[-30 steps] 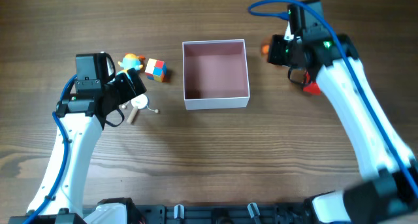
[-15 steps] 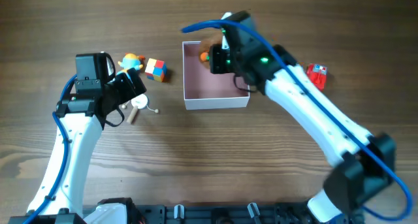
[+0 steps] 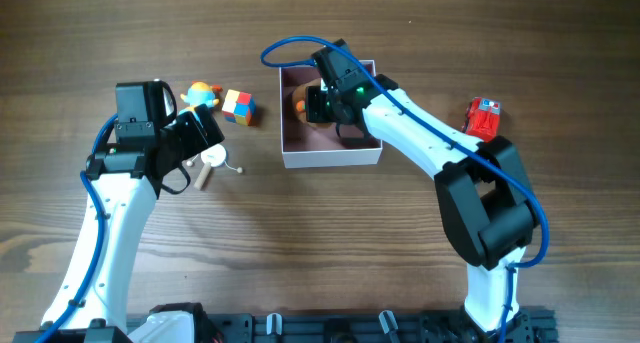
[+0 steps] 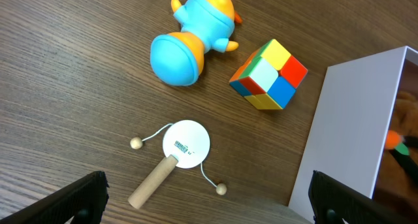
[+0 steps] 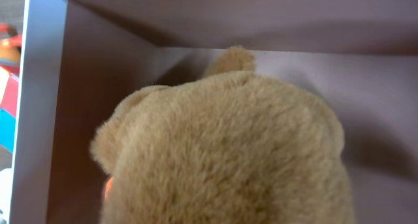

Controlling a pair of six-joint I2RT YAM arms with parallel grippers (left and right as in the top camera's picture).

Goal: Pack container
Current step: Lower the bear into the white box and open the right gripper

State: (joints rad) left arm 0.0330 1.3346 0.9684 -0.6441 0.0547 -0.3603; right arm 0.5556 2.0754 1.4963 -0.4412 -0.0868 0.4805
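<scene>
Bear (image 5: 222, 145) is inside the box (image 3: 330, 159) under the right fingers (image 3: 316, 104); whether they are open or shut, or still hold it, can't be told. The left fingers (image 4: 75, 201) are wide, empty. Duck (image 4: 192, 34), cube (image 4: 269, 75), drum (image 4: 186, 145), car (image 3: 484, 117) lie outside.

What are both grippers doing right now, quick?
Left gripper: open, empty.
Right gripper: over the plush bear inside the container; open or shut, holding it or not, cannot tell.

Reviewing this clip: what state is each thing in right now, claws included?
container: upright, open-topped, plush bear within its walls.
plush bear: inside the container; resting or held, cannot tell.
right claw: over the container; open or shut, cannot tell.
left claw: open, empty.
blue-and-orange toy: lying down, unpacked.
puzzle cube: scrambled, unpacked.
rattle drum: lying flat, unpacked.
red car: unpacked.
</scene>
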